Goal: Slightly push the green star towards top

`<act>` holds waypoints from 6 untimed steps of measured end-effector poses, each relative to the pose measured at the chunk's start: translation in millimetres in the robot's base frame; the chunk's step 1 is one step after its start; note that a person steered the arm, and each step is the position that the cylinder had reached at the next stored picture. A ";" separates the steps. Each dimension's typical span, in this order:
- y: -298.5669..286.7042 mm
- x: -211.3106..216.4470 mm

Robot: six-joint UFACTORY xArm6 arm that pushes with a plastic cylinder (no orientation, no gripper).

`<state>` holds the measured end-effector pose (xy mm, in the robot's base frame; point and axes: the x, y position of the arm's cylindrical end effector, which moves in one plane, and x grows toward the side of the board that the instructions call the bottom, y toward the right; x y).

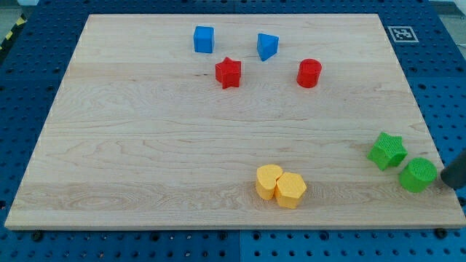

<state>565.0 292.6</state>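
Note:
The green star (386,151) lies near the board's right edge, in the lower right of the view. A green cylinder (419,175) sits just below and to the right of it, close to it. My tip (445,181) shows as a dark rod end at the view's right edge, right beside the green cylinder on its right. It is below and to the right of the green star, with the cylinder between them. Most of the rod is cut off by the frame edge.
The wooden board (145,145) carries a blue cube (204,39), a blue wedge-like block (267,46), a red star (228,73) and a red cylinder (309,73) near the top. Two yellow blocks (280,185) touch each other at the bottom centre.

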 end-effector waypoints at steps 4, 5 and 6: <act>-79.8 -31.0; -100.7 -44.8; -112.0 -58.7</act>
